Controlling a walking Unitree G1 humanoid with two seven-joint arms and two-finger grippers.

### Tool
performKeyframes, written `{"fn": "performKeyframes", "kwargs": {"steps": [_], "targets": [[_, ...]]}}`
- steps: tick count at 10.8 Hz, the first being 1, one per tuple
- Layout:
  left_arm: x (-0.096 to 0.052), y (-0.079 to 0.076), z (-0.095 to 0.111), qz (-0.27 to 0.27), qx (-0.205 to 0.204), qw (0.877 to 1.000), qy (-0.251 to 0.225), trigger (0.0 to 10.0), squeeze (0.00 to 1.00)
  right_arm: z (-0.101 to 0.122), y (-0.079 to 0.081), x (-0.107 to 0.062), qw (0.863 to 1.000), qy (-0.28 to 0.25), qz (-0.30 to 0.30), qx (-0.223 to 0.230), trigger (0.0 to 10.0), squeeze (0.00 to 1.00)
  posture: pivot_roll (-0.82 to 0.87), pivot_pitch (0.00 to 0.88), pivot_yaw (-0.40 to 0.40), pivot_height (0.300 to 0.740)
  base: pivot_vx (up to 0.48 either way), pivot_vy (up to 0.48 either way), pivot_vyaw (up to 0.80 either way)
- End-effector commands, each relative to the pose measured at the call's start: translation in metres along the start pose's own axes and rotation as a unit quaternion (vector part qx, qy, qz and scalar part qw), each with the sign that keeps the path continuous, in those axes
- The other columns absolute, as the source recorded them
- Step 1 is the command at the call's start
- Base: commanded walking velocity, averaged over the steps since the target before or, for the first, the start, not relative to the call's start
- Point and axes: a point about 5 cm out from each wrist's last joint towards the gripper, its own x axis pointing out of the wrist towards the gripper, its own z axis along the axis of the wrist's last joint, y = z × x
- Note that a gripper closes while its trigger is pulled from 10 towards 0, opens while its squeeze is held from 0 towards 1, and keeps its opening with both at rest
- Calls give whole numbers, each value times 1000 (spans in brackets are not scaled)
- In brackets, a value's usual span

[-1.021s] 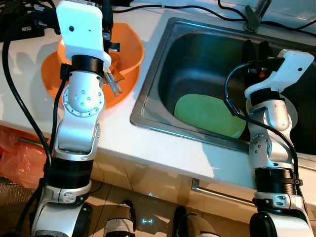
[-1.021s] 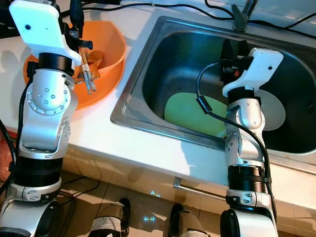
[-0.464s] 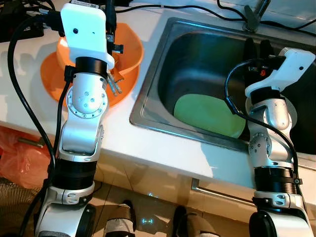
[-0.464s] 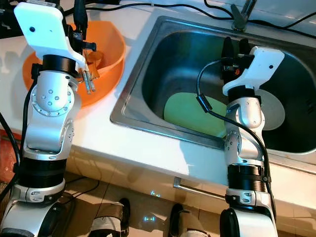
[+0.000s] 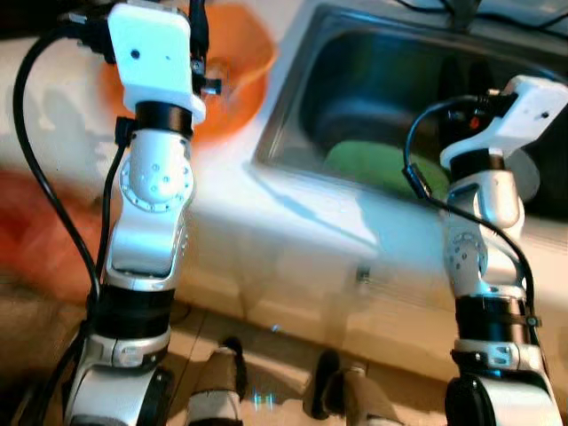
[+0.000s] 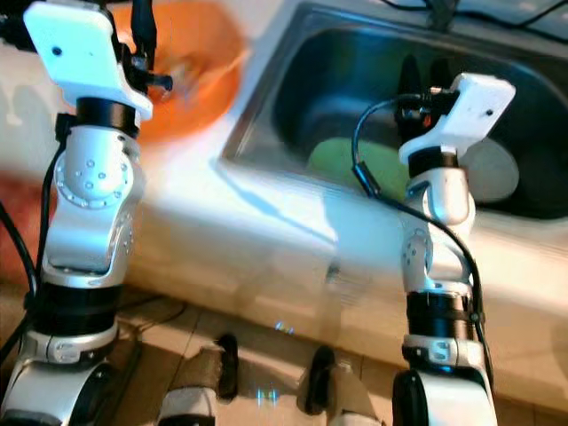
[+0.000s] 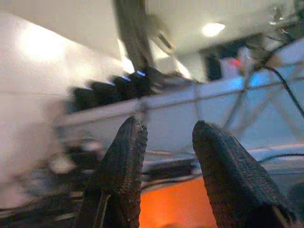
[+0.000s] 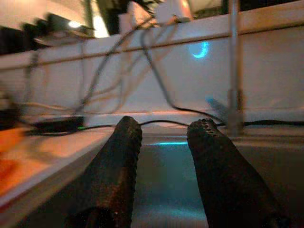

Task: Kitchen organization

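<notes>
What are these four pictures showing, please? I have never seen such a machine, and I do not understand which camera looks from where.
This is a walking humanoid robot at a kitchen counter. Two pictures come from cameras in its head, looking down at its silver arms; they are blurred. An orange bowl stands on the counter. A green plate lies in the steel sink. The other two come from wrist cameras looking along the black fingers. The left gripper is open above the bowl; the right gripper is open over the sink. Neither holds anything.

A blurred orange bowl (image 5: 235, 67) sits on the counter beside the sink (image 5: 355, 98), where a green plate (image 5: 382, 169) lies flat.
</notes>
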Motion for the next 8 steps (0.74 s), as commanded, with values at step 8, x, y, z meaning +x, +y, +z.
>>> {"fn": "performKeyframes", "kwargs": {"steps": [8], "targets": [[-24,0,-21,-8,-24,999,43,10000,0,-8,-2,-7,1000,14,-2,6,10000,0,213,233,-25,740,0,0,0]]}}
